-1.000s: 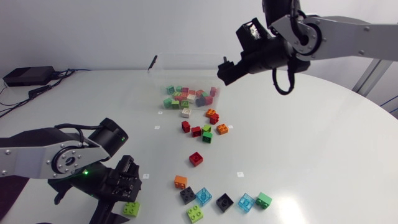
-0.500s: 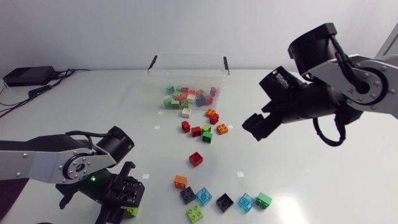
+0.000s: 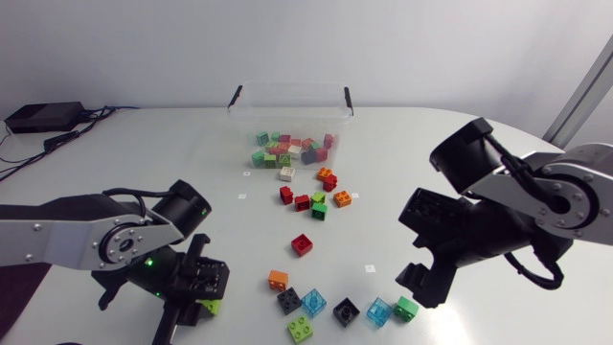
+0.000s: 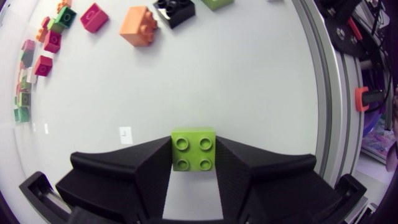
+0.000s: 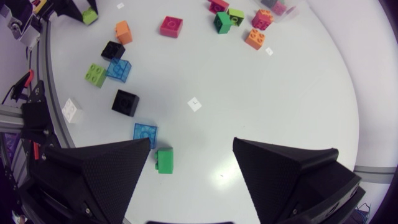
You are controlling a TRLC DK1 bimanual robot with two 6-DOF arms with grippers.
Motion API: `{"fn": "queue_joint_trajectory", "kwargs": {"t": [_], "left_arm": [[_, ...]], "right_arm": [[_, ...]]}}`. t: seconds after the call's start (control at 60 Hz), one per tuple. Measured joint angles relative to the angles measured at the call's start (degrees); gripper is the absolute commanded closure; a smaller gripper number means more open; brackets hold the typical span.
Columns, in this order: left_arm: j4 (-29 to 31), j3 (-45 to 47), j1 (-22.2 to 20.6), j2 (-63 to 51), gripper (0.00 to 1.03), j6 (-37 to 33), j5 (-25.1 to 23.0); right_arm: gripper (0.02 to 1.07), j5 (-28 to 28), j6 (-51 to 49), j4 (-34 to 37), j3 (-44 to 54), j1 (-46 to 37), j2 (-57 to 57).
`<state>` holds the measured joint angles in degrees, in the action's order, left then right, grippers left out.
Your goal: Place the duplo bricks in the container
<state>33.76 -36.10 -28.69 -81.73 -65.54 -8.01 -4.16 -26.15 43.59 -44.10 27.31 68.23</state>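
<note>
Swing fast and your left pincer (image 4: 194,152), clamped on the lime brick (image 4: 193,143) by its tips, may drop it; your right pincer (image 5: 193,146) gapes wide, empty.

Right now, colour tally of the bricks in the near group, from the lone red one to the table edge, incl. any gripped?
red brick: 1
orange brick: 1
black brick: 2
clear blue brick: 2
green brick: 1
lime brick: 2, one in the left gripper
white brick: 1, right wrist view only
Total: 10
</note>
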Motion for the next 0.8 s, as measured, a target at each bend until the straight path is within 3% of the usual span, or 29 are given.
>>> {"fn": "queue_joint_trajectory", "kwargs": {"t": [0.483, 0.6, 0.8], "left_arm": [[-3.85, -13.99, 1.97, 0.26, 0.80, 8.98, -0.04], [-6.71, -16.55, 2.29, 0.24, 0.80, 12.26, -0.39], [-10.10, -22.16, 3.32, -1.33, 0.80, 17.46, -1.16]], "right_arm": [[0.18, 1.49, -1.55, -2.21, 7.34, 2.43, 5.86], [0.24, 1.51, -1.55, -4.31, 8.31, 3.39, 7.74], [0.48, 1.51, -1.55, -10.19, 9.46, 3.78, 12.68]]}}
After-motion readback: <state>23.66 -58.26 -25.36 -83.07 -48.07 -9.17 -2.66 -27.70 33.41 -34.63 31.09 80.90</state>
